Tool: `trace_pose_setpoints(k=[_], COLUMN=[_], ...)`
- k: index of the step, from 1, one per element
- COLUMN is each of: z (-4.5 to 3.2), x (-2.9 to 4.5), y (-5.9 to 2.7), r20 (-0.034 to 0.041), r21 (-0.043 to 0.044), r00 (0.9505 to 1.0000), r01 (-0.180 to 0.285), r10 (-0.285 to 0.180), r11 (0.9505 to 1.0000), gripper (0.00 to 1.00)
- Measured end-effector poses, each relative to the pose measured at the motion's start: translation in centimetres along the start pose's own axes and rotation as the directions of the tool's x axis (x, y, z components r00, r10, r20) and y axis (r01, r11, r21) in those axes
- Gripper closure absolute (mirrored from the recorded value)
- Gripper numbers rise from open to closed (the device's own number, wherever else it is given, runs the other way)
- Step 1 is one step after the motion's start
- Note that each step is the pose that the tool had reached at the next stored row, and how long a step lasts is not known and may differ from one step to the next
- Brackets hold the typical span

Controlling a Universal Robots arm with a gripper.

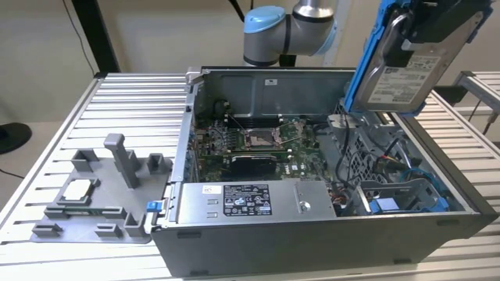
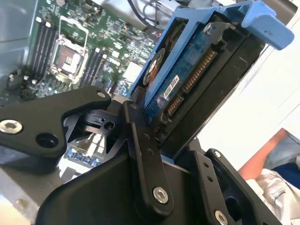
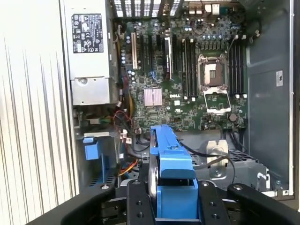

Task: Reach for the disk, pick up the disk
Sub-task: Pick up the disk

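Gripper [image 2: 154, 140] is clamping the disk [image 1: 402, 64], holding it in open air above the open computer case [image 1: 328, 234] near its far edge. Inside the case, motherboard [image 3: 187, 79] and power supply [image 1: 250, 202] are sitting exposed.

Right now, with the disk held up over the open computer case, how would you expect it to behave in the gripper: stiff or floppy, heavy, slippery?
The disk looks like a flat metal slab, so probably stiff and fairly heavy for its size. The gripper clamps it near one end, so it may tend to tilt. Its blue rails are smooth plastic, perhaps a little slippery. The exposed circuit board suggests it would not take a drop well.
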State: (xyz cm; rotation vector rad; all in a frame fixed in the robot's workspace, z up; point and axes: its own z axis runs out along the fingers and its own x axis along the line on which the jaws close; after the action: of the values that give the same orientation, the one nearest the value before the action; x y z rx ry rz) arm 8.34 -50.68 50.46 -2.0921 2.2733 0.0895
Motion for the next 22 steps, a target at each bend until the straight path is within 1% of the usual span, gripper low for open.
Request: trace_pose_setpoints(k=[7,12,15,22], z=[0.02,0.08,0.14,0.25], x=[2.56,4.21,5.46,7.79], y=[-0.22,-0.41,-0.7,-1.54], r20=[0.0,-0.0001,0.0,-0.0002], r21=[-0.0005,-0.0008,-0.0009,-0.0013], r00=[1.0,1.0,1.0,1.0], r01=[0.0,0.0,0.0,0.0], r10=[0.0,0.0,0.0,0.0], r11=[1.0,1.0,1.0,1.0], gripper=[1.0,1.0,1.0,1.0])
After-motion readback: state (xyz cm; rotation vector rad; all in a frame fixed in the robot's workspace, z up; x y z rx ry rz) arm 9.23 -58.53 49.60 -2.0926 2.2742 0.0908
